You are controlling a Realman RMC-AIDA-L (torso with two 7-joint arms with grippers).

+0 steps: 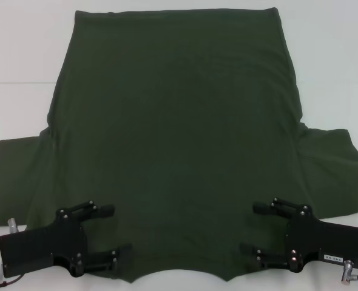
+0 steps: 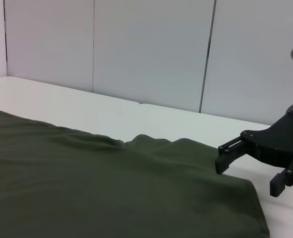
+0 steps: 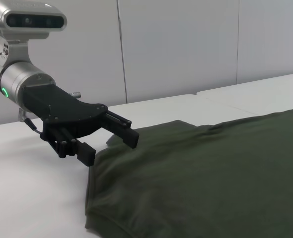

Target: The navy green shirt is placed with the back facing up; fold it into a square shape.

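The large dark olive-green shirt of soft fabric point(image 1: 173, 139) lies flat on the white table point(image 1: 21, 73), collar edge nearest us. Our left gripper point(image 1: 109, 233) and right gripper point(image 1: 255, 229) stand over the near corners with fingers apart. We judge that a shallow bite could catch one layer only. The wrist views show the lower fingers at the cloth's edge, also visible in the head view.

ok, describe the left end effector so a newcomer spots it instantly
A dark olive-green T-shirt lies spread across the white table. At its near edge sit two black end effectors; the left end effector is at the robot's left corner, open, on a silver wrist, like the right end effector.
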